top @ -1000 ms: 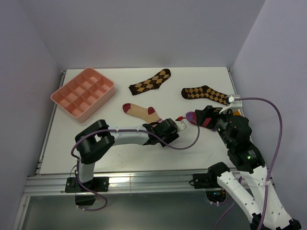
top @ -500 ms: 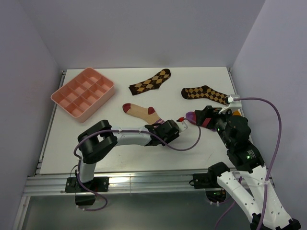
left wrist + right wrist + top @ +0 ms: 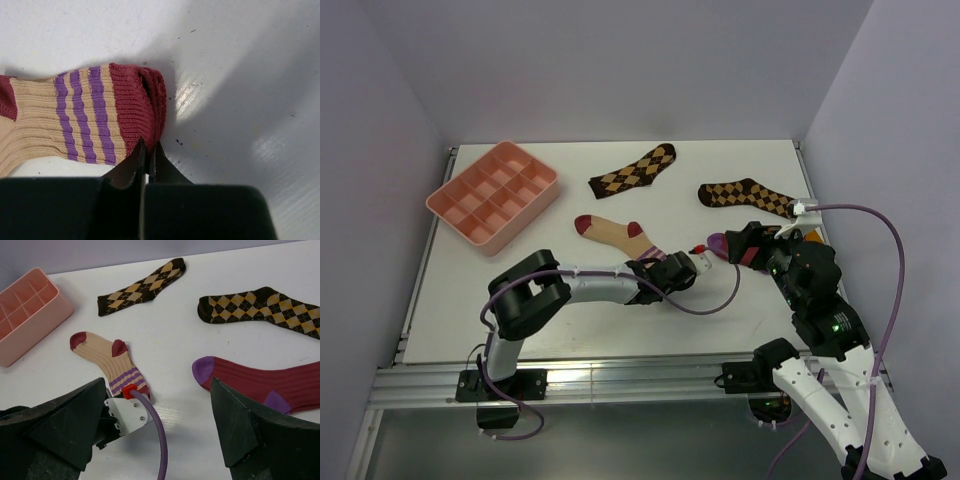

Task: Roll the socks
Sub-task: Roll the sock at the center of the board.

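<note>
Top external view shows a white table (image 3: 450,290) with a pink divided tray (image 3: 525,218) at its far left and two brown argyle socks (image 3: 633,170) lying apart along the far side. The tan sock (image 3: 613,233) lies flat near the middle of the table, maroon toe toward the tray. The left gripper (image 3: 655,265) reaches across low to the sock's cuff end. To the right, the crimson sock (image 3: 719,243) shows only its purple toe and a patch of crimson, as the right gripper (image 3: 745,243) covers the rest. Left wrist view looks straight down on the tan sock's cuff (image 3: 135,110), a maroon band beside purple stripes on tan ribbing. The left gripper (image 3: 148,157) has its fingers pressed together with only a thin slit between them. Their tips touch the lower edge of the cuff, but I cannot tell whether any fabric is pinched. Right wrist view has the right gripper (image 3: 158,382) spread wide, holding nothing, above the table. The crimson sock (image 3: 260,385) lies flat beyond its right finger, purple toe pointing left and a purple heel patch nearer the camera. The tan sock (image 3: 107,357) lies left of it, well apart. A purple cable (image 3: 152,425) runs from the left arm's wrist at the cuff. Both argyle socks (image 3: 142,286) and the tray (image 3: 25,315) lie farther back.
</note>
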`<move>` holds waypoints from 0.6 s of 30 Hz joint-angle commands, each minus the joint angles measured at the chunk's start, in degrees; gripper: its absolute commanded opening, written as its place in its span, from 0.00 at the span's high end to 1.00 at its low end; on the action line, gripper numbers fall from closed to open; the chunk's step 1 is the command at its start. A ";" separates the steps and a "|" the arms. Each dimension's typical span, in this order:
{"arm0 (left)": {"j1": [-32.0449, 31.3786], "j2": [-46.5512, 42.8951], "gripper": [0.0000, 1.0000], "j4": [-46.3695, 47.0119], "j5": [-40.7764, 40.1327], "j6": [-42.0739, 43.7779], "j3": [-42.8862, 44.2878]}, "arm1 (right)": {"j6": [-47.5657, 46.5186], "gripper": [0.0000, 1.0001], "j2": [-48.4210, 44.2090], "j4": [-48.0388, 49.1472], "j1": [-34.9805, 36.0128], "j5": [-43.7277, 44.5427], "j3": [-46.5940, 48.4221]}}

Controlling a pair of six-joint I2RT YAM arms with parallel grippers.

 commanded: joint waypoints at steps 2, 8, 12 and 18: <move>0.22 2.35 1.00 -6.41 3.99 -2.70 1.59 | 0.36 0.09 -0.19 2.83 0.32 -0.50 -0.08; 5.57 -2.22 1.00 -6.06 20.32 -14.28 2.21 | 1.41 0.06 0.69 2.83 0.32 -1.11 0.27; 12.50 -4.42 1.00 -3.69 32.19 -21.23 0.46 | 3.08 0.00 3.23 2.13 0.23 -1.29 1.24; 19.89 -5.39 1.00 4.21 48.80 -33.35 -4.37 | 7.47 0.00 7.19 3.18 0.32 -4.27 0.98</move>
